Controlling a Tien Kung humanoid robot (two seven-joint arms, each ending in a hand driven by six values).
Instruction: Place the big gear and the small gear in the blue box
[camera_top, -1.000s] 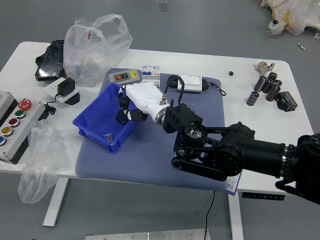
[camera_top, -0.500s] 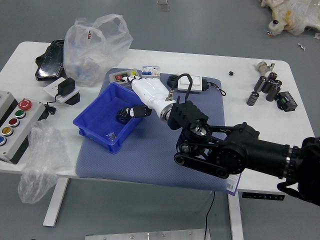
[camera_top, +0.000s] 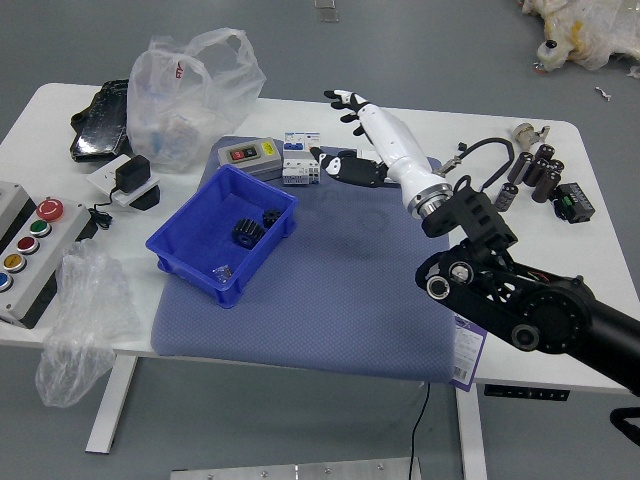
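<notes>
Big gear (camera_top: 247, 233) and small gear (camera_top: 271, 216) are both lying inside the blue box (camera_top: 190, 277), the small one just beyond the big one and to its right, near the right wall. Closest to the viewer, a dark cable (camera_top: 417, 428) is hanging below the worktop (camera_top: 545, 366), and a printed card (camera_top: 467, 352) is lying at its near edge on the right. Clear plastic (camera_top: 82, 325) is drooping over that edge on the left. The box is resting on the left part of a blue-grey mat (camera_top: 350, 300), with a small shiny piece (camera_top: 222, 272) lying in its near part. A panel of coloured buttons (camera_top: 35, 250) is standing at the far left. The right arm is reaching in from the right, and its hand (camera_top: 398, 148) is hovering over the mat's far right part, fingers spread, gripping nothing. Dark cylinders (camera_top: 545, 172) are standing to the right of the hand. Farther back, a grey device (camera_top: 262, 160) and a white-and-blue one (camera_top: 301, 158) are sitting side by side along the mat's far edge, while a translucent plastic bag (camera_top: 185, 110) is slumping beside a glossy black packet (camera_top: 103, 125).
</notes>
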